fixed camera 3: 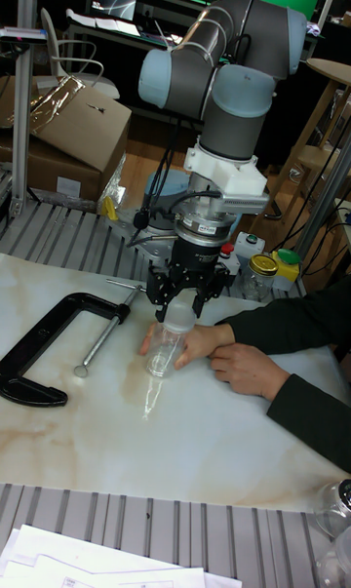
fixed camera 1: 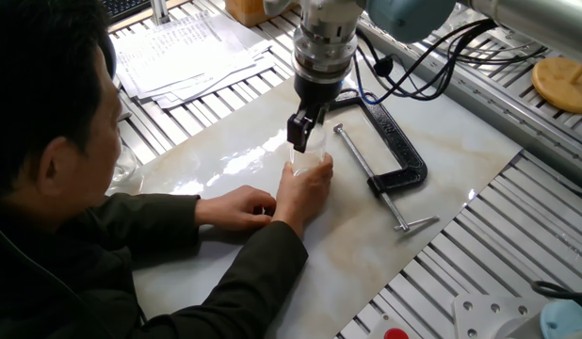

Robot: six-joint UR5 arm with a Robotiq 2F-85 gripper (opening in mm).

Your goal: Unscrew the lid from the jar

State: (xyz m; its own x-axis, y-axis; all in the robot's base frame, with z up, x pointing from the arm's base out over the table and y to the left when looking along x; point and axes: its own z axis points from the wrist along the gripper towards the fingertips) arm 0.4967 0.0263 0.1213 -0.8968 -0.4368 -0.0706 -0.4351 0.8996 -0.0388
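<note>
A small clear jar [fixed camera 1: 313,166] [fixed camera 3: 161,352] stands upright on the marble board, and a person's right hand [fixed camera 1: 305,193] [fixed camera 3: 200,342] is wrapped around its lower part. Its whitish lid [fixed camera 1: 315,141] [fixed camera 3: 176,321] sits on top of the jar. My gripper [fixed camera 1: 304,135] [fixed camera 3: 178,307] comes straight down from above with its black fingers [fixed camera 1: 297,128] closed on the lid. The fingers hide only part of the lid in both views.
A black C-clamp [fixed camera 1: 396,153] [fixed camera 3: 44,342] lies on the board beside the jar. The person's other hand [fixed camera 1: 236,207] [fixed camera 3: 244,366] rests next to the jar. Papers [fixed camera 1: 183,52] lie at the back, small lidded jars [fixed camera 3: 259,276] stand behind, and a yellow disc [fixed camera 1: 562,83] sits far right.
</note>
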